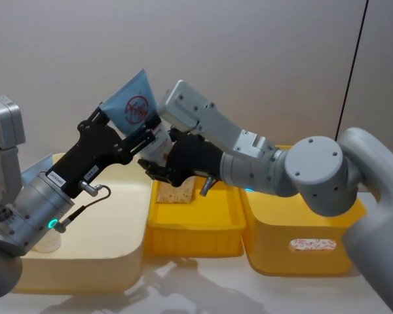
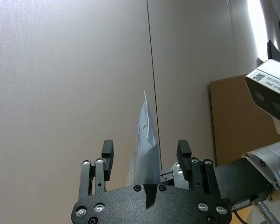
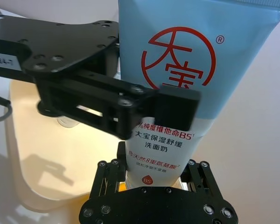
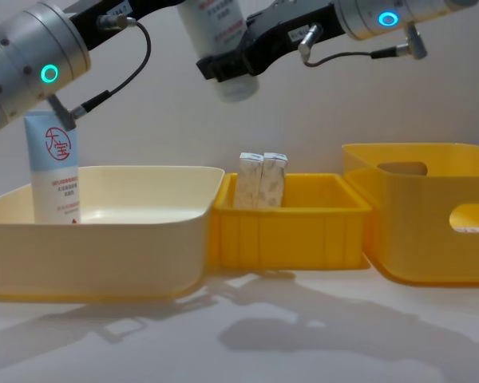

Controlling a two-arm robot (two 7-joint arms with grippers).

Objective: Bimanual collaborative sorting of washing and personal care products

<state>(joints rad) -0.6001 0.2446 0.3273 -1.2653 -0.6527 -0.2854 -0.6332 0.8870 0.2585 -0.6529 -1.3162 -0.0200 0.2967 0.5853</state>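
A white squeeze tube is held in mid-air, upper centre-left of the head view, above the gap between the cream bin and the small yellow bin. It is flanked by both grippers — a handover, by judgement.

The left gripper is seen at the tube's pale-blue upper body. In the left wrist view its jaws stand spread, one on each side of the thin crimped end, apart from it. The right gripper is seen at the lower white body near the cap. Its jaws are pressed on the tube and appear to carry it.

A second tube stands upright at the left end of the cream bin in the chest view. Two small cartons stand side by side in the small yellow bin. A larger yellow bin sits at the right.

Handling, as judged: the tube is light, soft-walled and glossy, so it may be dented or slip under a hard pinch. The flat crimped end is thin and offers poor purchase. Hold is best taken across the broad faces at mid-body — or at the stiffer shoulder near the cap.
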